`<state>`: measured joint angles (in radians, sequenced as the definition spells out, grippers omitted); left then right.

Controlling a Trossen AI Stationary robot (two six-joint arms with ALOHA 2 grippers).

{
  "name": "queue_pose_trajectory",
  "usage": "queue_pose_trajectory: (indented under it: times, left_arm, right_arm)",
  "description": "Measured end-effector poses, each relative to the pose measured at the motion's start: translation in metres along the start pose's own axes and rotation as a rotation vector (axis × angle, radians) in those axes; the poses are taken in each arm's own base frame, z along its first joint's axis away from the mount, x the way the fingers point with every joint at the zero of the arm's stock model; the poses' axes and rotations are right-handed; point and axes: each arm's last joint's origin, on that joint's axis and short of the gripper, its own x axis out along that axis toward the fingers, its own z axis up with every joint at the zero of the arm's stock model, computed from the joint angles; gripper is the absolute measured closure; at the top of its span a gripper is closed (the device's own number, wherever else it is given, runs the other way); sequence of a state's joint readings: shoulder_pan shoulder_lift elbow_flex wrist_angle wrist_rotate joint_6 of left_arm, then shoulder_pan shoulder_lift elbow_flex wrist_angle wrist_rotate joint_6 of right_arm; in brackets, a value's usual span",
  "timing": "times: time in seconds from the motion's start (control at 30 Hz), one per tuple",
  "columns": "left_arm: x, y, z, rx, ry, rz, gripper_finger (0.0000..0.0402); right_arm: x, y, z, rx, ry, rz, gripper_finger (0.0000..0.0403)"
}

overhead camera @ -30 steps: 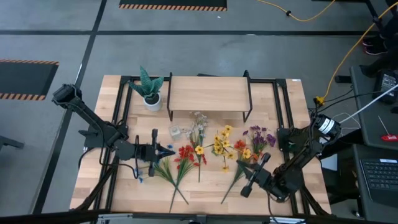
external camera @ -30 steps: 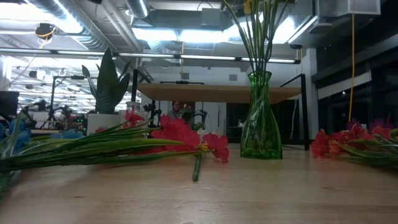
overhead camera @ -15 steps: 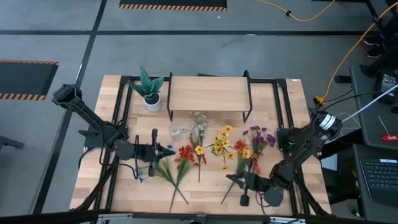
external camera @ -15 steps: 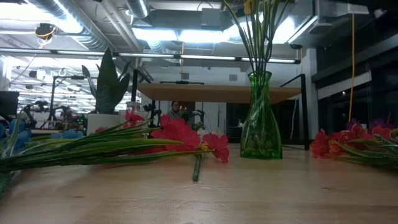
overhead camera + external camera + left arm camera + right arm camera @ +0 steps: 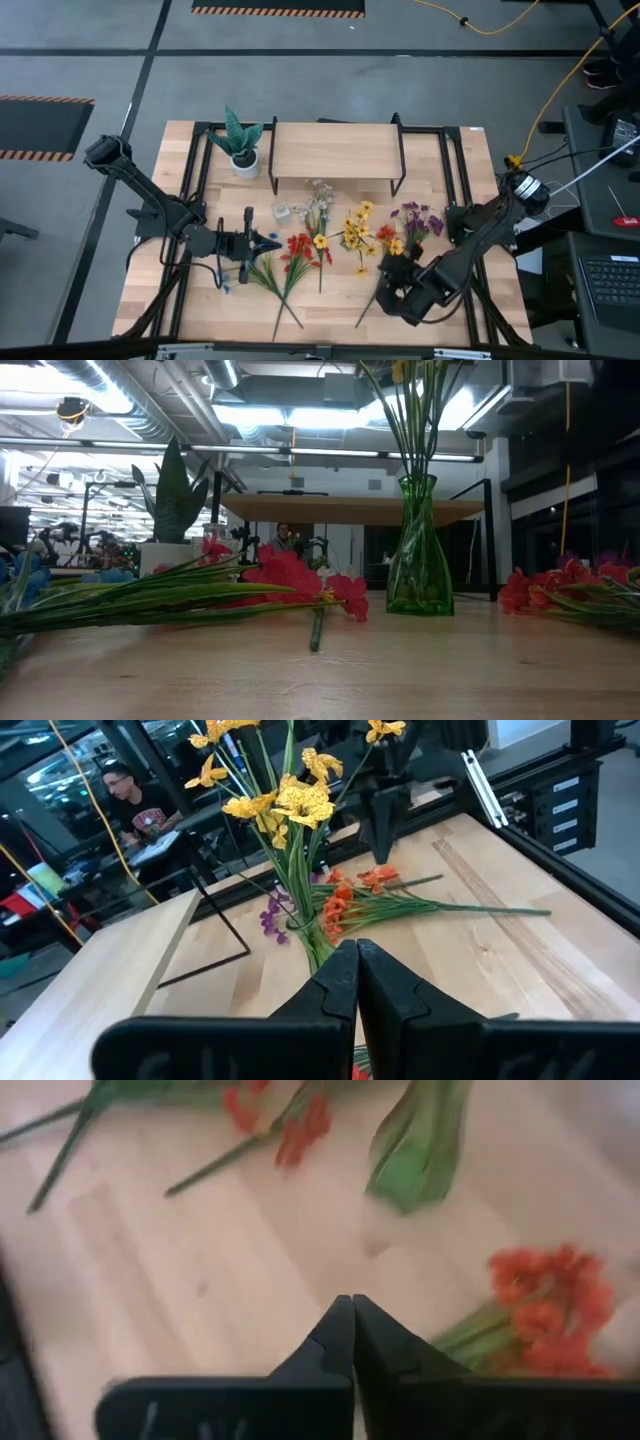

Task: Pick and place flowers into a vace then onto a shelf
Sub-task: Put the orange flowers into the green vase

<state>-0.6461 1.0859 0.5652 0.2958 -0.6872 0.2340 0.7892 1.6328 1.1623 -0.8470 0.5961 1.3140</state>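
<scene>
A green glass vase (image 5: 418,555) stands upright on the table with yellow flowers (image 5: 355,228) in it. Red flowers (image 5: 300,248), orange flowers (image 5: 390,242), purple flowers (image 5: 420,218) and white flowers (image 5: 318,195) lie flat on the tabletop. The shelf (image 5: 335,150) stands at the far middle. My left gripper (image 5: 272,242) is shut and level, left of the red flowers, pointing at the vase's stems (image 5: 300,890). My right gripper (image 5: 389,266) is shut and tipped down over the orange flowers' stalks (image 5: 420,905). Neither holds anything.
A spiky green plant in a white pot (image 5: 242,150) stands at the far left beside the shelf. A small clear glass (image 5: 282,211) sits in front of the shelf. Black frame rails (image 5: 455,190) run along the table's sides. Bare wood shows along the near edge (image 5: 330,325).
My right gripper has come down almost straight over the same spot, turning at the wrist and tipping from near level to pointing steeply down. It has stayed shut. The flowers and the vase have not moved.
</scene>
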Motion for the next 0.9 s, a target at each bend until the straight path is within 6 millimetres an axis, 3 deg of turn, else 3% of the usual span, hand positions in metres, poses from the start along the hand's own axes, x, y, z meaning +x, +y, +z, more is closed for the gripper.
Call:
queue_pose_trajectory:
  times: [0.2,0.5,0.7,0.9]
  left_arm:
    - [0.0,0.0,0.0,0.06,0.0,0.0,0.0398]
    - [0.0,0.0,0.0,0.086,0.001,0.0,0.0398]
    - [0.0,0.0,-0.001,0.09,0.006,-0.001,0.0398]
    - [0.0,0.0,-0.001,0.073,0.006,-0.002,0.0398]
  right_arm:
    - [-0.016,0.011,0.008,0.084,0.14,0.046,0.0403]
    - [-0.026,0.007,0.008,0.332,0.331,-0.046,0.0403]
    - [-0.011,0.017,-0.005,0.453,0.458,-0.134,0.0403]
    - [0.002,0.042,-0.012,0.418,0.458,-0.176,0.0403]
